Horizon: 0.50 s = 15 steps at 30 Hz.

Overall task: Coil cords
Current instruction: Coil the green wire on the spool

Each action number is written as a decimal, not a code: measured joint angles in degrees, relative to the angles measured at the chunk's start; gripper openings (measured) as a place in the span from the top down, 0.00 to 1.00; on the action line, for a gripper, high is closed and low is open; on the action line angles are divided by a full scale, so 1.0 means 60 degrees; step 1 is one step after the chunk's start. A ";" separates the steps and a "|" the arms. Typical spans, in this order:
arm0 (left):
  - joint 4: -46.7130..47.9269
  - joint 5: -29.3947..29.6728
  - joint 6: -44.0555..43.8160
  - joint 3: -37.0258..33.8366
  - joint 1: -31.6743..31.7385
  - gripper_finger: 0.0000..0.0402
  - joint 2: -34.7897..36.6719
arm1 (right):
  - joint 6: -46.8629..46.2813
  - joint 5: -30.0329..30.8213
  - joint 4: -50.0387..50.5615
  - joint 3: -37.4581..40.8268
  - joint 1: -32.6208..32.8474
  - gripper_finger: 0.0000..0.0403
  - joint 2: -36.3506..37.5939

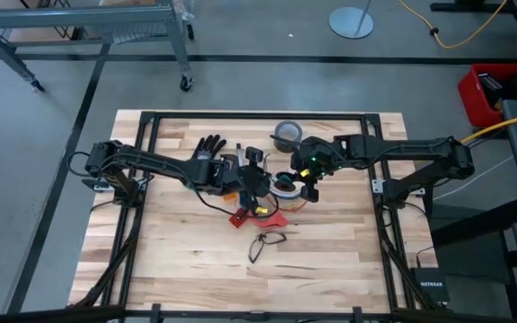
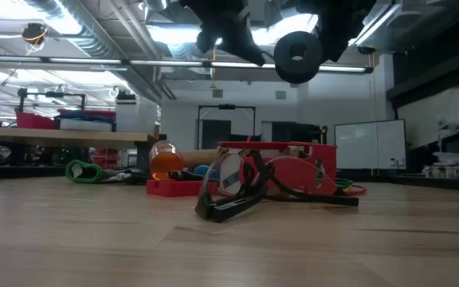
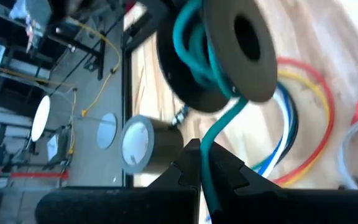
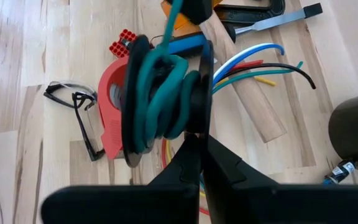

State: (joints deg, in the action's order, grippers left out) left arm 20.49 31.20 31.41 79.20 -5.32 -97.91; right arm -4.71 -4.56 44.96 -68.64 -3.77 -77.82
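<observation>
We see a black spool (image 4: 166, 102) held up over mid-bench, a teal cord (image 4: 160, 93) wound around its core. The right tool (image 4: 194, 146) is pinched shut on the spool's flange edge; the left tool (image 3: 201, 165) is pinched shut on the cord's free end, which runs taut from the spool (image 3: 229, 50) to its tips. The other cords (image 4: 253, 62), blue, white, red, yellow, black, lie loose on the bench (image 1: 169, 260) just beside the grey tape roll (image 1: 287, 135), near safety glasses (image 1: 266, 244) and a red holder (image 4: 107, 112). We judge the cord light, soft and springy, with a smooth jacket that may slip through closed tips and unwind if tension drops. It's best taken close to the spool, keeping the run short and taut. The spool looks rigid and light; a rim grip lets it twist, so a hold near the core seems steadier.
</observation>
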 joint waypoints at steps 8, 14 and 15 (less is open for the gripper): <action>0.0612 0.0617 -0.0217 0.0000 0.0000 1.00 0.0000 | -0.0199 0.0011 0.0003 -0.0015 -0.0007 0.99 0.0000; 0.0888 0.0948 -0.0263 0.0000 0.0004 1.00 0.0000 | -0.0208 0.0012 0.0020 -0.0015 -0.0007 0.99 0.0000; 0.0832 0.0955 -0.0272 0.0000 0.0004 1.00 0.0000 | -0.0208 0.0011 0.0010 -0.0015 -0.0007 0.99 0.0000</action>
State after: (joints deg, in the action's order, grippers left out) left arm 25.48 36.93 29.78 79.20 -5.30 -97.91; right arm -5.96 -4.49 45.02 -68.73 -3.81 -77.82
